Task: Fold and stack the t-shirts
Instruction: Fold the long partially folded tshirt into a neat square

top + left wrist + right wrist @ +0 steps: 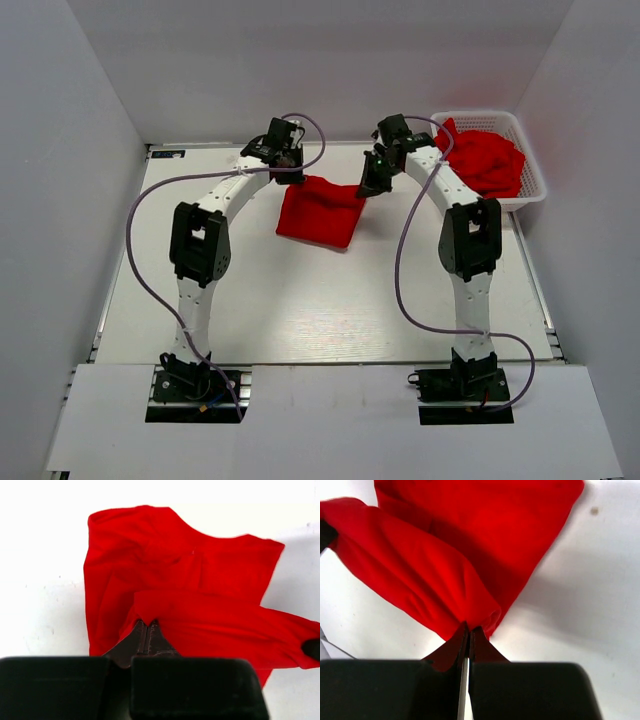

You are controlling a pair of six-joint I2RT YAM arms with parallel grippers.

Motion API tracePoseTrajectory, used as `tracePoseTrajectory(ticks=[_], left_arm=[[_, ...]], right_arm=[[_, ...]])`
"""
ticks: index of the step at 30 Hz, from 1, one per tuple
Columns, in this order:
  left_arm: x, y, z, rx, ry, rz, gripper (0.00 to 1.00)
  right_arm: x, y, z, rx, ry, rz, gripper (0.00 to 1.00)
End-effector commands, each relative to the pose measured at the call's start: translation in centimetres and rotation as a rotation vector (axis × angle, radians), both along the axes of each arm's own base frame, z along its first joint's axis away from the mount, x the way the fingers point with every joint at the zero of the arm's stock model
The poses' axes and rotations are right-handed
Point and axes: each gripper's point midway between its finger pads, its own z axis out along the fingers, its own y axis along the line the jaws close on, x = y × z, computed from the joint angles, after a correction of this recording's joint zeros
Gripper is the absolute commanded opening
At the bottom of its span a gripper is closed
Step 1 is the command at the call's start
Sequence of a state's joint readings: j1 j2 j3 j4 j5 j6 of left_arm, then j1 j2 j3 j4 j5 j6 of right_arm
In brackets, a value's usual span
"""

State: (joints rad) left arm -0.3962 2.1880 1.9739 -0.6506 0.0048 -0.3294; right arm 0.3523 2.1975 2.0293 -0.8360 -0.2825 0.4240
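One red t-shirt (320,210) hangs stretched between my two grippers over the far middle of the table, its lower part sagging toward the tabletop. My left gripper (292,176) is shut on the shirt's left upper corner; in the left wrist view the cloth (190,590) bunches at the closed tips (147,624). My right gripper (370,186) is shut on the right upper corner, and the right wrist view shows the fabric (450,565) pinched at its closed tips (470,629). More red t-shirts (487,160) lie heaped in the basket.
A white lattice basket (530,195) stands at the far right corner of the white table (320,310). White walls close in the left, right and back sides. Purple cables loop beside both arms.
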Motion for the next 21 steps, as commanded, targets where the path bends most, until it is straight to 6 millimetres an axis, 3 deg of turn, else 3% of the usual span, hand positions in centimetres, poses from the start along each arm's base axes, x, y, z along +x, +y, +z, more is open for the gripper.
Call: tracePoseTrajectory(ticks=[1,7,9,10,11,12,13,15,16,17,21], left_arm=[[2.7,0.2,2.2,-0.027,-0.101,0.013,0.0],[5.2,-0.3,2.0,-0.024,-0.178,0.012,0.0],[5.3,-0.5,0.7,-0.024,-0.162,0.005,0.06],[5.8,-1.1,1.5,-0.048,-0.182,-0.011,0.21],[6.2,-0.6,1.4,-0.048,-0.184,-0.002,0.55],[6.4,-0.7,1.9,-0.051,-0.194,-0.002,0.74],[6.4,-0.7,1.9,-0.051,-0.194,-0.002,0.89],[6.4,-0.6,1.9,-0.054,-0.193,0.013,1.0],[6.3,-0.6,3.3,-0.063,-0.214,0.014,1.0],[6.2,-0.3,3.4,-0.057,-0.215,0.021,1.0],[5.2,0.6,4.7,-0.029,-0.232,0.028,1.0]], right_arm=[[3.0,0.4,1.8,0.084,-0.095,-0.004,0.0],[6.4,0.6,0.3,0.167,-0.154,-0.002,0.0],[7.8,0.6,-0.4,0.208,-0.178,-0.003,0.12],[8.8,1.0,-0.4,0.237,-0.209,-0.002,0.24],[9.3,1.1,-0.5,0.248,-0.212,0.0,0.41],[9.7,0.9,0.0,0.271,-0.218,0.002,0.9],[10.6,1.0,1.6,0.286,-0.28,0.007,0.9],[10.9,0.9,2.9,0.295,-0.32,0.01,0.9],[11.4,0.6,4.5,0.285,-0.376,0.006,0.9],[11.3,0.4,5.8,0.281,-0.402,0.007,0.9],[10.2,-1.0,8.5,0.213,-0.458,-0.007,0.9]])
